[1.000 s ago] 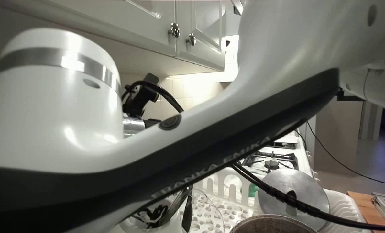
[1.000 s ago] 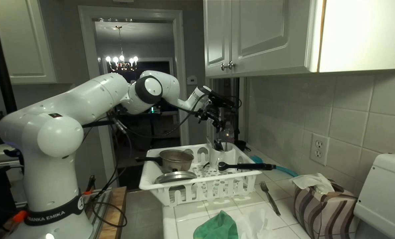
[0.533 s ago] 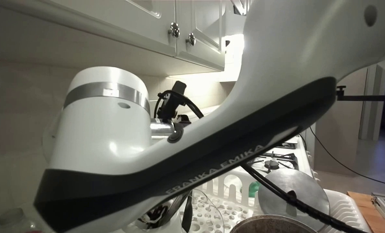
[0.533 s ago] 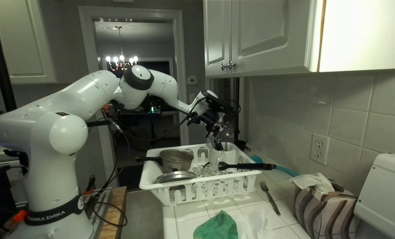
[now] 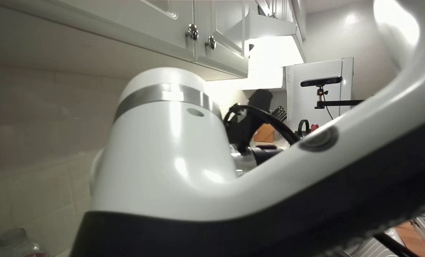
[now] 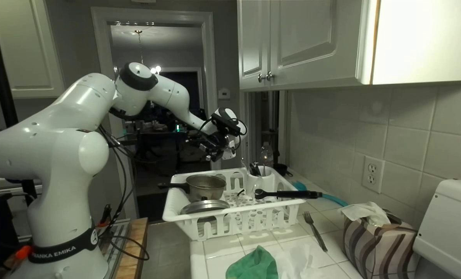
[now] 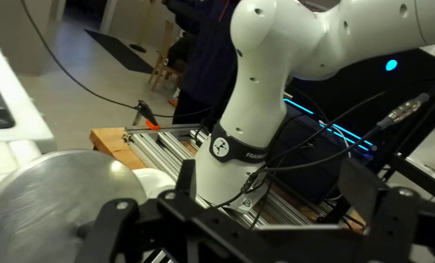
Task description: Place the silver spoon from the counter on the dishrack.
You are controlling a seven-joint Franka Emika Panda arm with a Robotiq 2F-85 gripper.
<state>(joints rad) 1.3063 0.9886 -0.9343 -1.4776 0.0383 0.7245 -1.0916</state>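
My gripper (image 6: 212, 157) hangs above the far left part of the white dishrack (image 6: 238, 211) in an exterior view, to the left of the utensil cup (image 6: 264, 180). In the wrist view the gripper (image 7: 272, 182) is open, its fingers wide apart with nothing between them. In the exterior view with the arm close up, the arm hides the fingers and most of the rack. The counter (image 6: 222, 248) is pale tile. A fork (image 6: 315, 231) lies on it, right of the rack. I cannot make out the silver spoon; the cup holds several utensils too small to tell apart.
The rack holds a pot (image 6: 206, 188) and a steel lid (image 6: 204, 206), also large in the wrist view (image 7: 64, 204). A black-handled utensil (image 6: 292, 194) lies across its right rim. A green cloth (image 6: 253, 265) and tissue box (image 6: 377, 244) stand nearer. Cabinets (image 6: 304, 46) hang above.
My gripper has moved from over the utensil cup leftward, toward the robot base. The arm now covers more of the close exterior view, hiding the rack and stove there. The objects on the counter look unmoved.
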